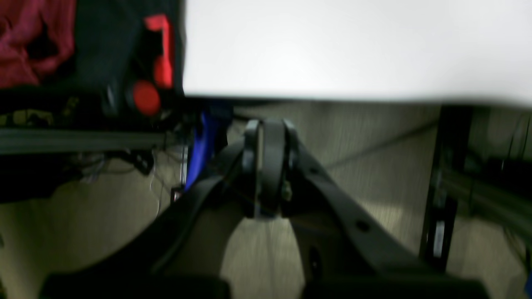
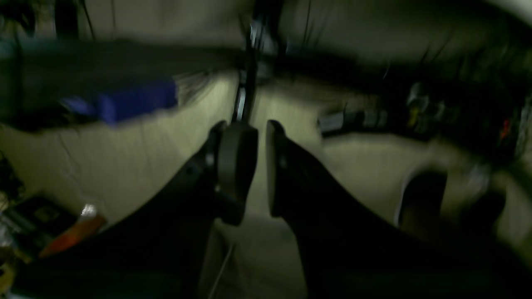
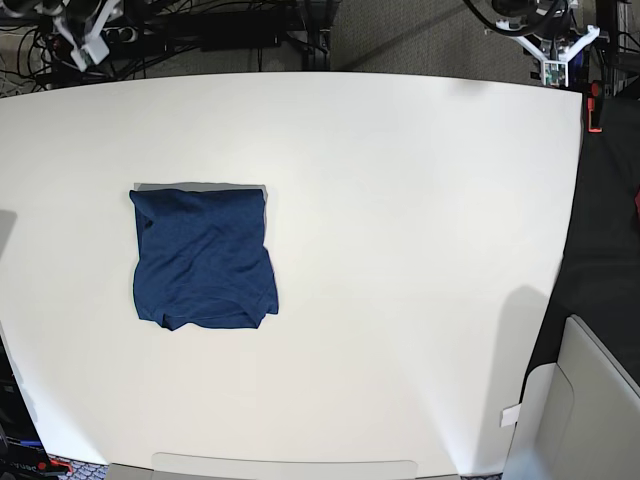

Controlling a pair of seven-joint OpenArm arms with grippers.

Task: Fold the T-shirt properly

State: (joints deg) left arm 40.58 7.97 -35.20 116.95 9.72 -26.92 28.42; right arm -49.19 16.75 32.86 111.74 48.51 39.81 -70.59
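Observation:
The dark navy T-shirt lies folded into a rough square on the left half of the white table, seen only in the base view. Both arms are pulled back off the far table corners, away from the shirt. My left gripper is shut and empty, hanging beyond the table's edge over the floor. My right gripper holds nothing; its jaws stand nearly together with a thin slit between them, over the floor. The right wrist view is blurred.
A reddish-maroon cloth and a black box with red parts sit beside the table in the left wrist view. A blue object shows blurred in the right wrist view. A grey bin stands off the table's near right corner.

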